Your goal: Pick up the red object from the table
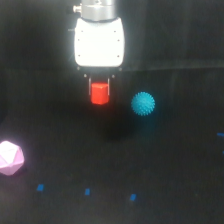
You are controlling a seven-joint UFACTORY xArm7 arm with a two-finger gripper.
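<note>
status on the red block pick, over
Gripper shut on red object, which sits between the fingers. Contact with the table can't be judged. Spiky cyan ball and pink polyhedron stand apart, nothing blocking.

A spiky cyan ball (143,104) sits well apart from a pale pink polyhedron (10,158)
</note>
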